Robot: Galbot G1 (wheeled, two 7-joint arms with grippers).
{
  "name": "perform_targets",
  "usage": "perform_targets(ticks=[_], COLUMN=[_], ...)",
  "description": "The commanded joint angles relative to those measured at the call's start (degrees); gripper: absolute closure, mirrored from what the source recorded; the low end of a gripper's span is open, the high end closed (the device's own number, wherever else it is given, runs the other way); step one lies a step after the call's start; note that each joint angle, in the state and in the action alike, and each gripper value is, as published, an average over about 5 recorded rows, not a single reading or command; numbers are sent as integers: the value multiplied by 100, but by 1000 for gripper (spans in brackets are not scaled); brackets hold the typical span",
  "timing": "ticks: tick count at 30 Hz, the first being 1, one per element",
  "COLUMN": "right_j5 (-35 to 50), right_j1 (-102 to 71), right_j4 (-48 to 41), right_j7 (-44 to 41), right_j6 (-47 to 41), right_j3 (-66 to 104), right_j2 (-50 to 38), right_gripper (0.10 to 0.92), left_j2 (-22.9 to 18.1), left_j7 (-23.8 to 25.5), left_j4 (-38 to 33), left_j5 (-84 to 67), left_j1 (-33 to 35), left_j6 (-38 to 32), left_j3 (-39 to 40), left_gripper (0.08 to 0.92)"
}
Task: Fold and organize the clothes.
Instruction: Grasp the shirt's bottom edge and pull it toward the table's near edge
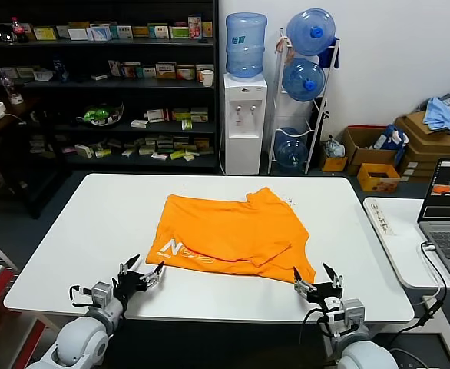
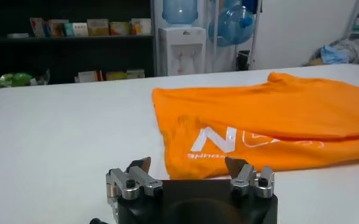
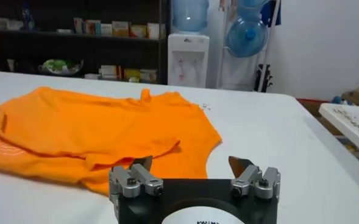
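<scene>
The clothes are one bright orange T-shirt [image 1: 236, 234] lying folded over and rumpled in the middle of the white table [image 1: 94, 223], white lettering near its front left corner. My left gripper [image 1: 141, 274] hovers open just off that lettered corner, near the table's front edge, nothing between its fingers. In the left wrist view the shirt [image 2: 270, 122] lies just beyond the open left gripper [image 2: 188, 165]. My right gripper [image 1: 318, 280] stands open by the shirt's front right corner, empty. The right wrist view shows the shirt's hem [image 3: 106, 137] ahead of the right gripper [image 3: 191, 163].
A second white table with a laptop [image 1: 448, 211] stands to the right. Behind are dark shelves [image 1: 102, 84], a water dispenser [image 1: 245, 115], a rack of water bottles [image 1: 306, 77], and cardboard boxes with a blue-grey clothes heap [image 1: 444, 111].
</scene>
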Motion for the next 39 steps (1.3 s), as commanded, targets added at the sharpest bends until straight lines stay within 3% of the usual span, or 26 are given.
perform_targets(ticks=[1, 15, 25, 35, 39], right_j5=[97, 202, 227, 250, 250], right_j1=[-167, 43, 99, 196, 248], right_j4=[-69, -221, -274, -317, -354], right_j7=[-78, -79, -5, 65, 141], right_j6=[-105, -133, -163, -209, -292], right_j3=[38, -103, -123, -222, -254], right_j2=[18, 111, 130, 208, 225], right_gripper=[203, 203, 203, 203, 203], left_j2=[-5, -69, 79, 175, 167], left_j7=[52, 70, -1, -29, -12], left_j4=[307, 320, -136, -73, 53], left_j5=[-62, -140, -340, -523, -551], left_j1=[-37, -274, -170, -257, -325], left_j6=[44, 20, 101, 217, 222], left_j3=[-13, -1, -6, 83, 118], left_gripper=[177, 177, 177, 177, 218])
